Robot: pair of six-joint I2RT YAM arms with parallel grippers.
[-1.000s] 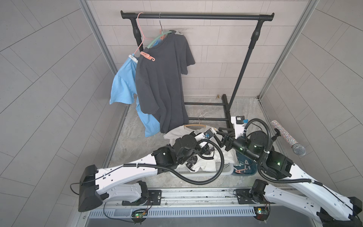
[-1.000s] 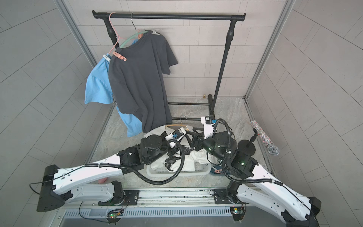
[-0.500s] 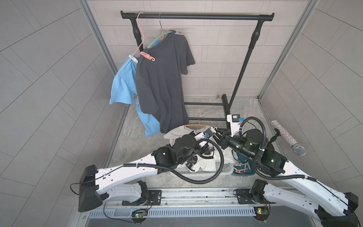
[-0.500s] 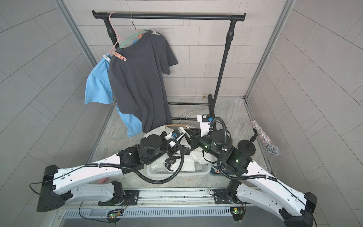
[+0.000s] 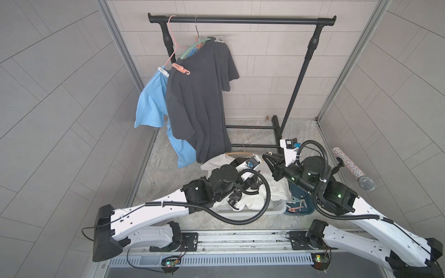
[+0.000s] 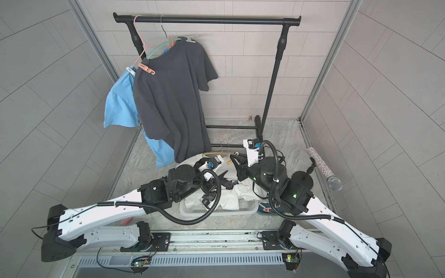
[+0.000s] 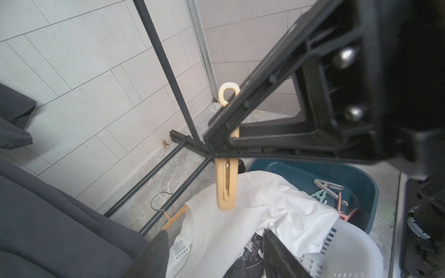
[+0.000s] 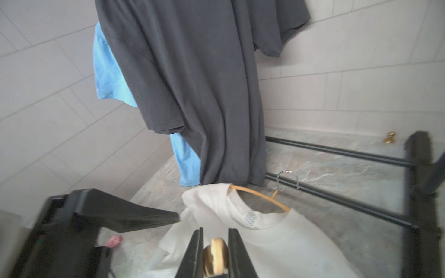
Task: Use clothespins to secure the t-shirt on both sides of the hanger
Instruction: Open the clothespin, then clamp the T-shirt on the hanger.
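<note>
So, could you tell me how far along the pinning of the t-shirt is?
Done: the dark t-shirt on the rack already carries a coral clothespin at one shoulder. In hand: the right gripper is shut on a pale yellow clothespin; the left gripper is open. Left: the white t-shirt on its wooden hanger has no visible pin yet.
</note>
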